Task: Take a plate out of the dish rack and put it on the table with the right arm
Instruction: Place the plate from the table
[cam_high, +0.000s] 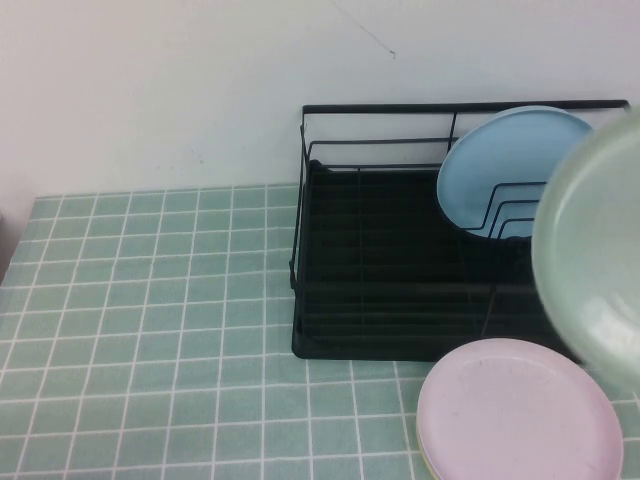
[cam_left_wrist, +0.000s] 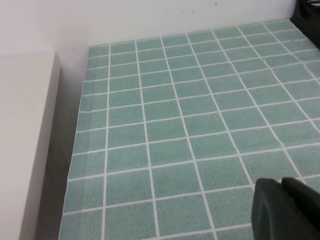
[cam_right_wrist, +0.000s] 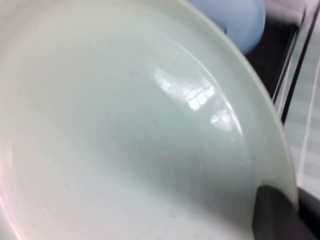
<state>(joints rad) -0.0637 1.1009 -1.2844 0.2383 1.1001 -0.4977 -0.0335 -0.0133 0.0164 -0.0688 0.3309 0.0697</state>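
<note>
Plate (cam_right_wrist: 125, 130) in R hand (cam_right_wrist: 280, 215), L hand (cam_left_wrist: 287, 210) over table (cam_left_wrist: 175, 125).

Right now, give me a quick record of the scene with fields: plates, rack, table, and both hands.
mint plate: raised near the camera at the right edge, in front of the dish rack
blue plate: upright in the wire dividers
pink plate: flat on the table, in front of the rack
dish rack: at the back right, against the wall
table: green checked cloth
right hand: gripping the mint plate's rim
left hand: low over the cloth, away from the rack
</note>
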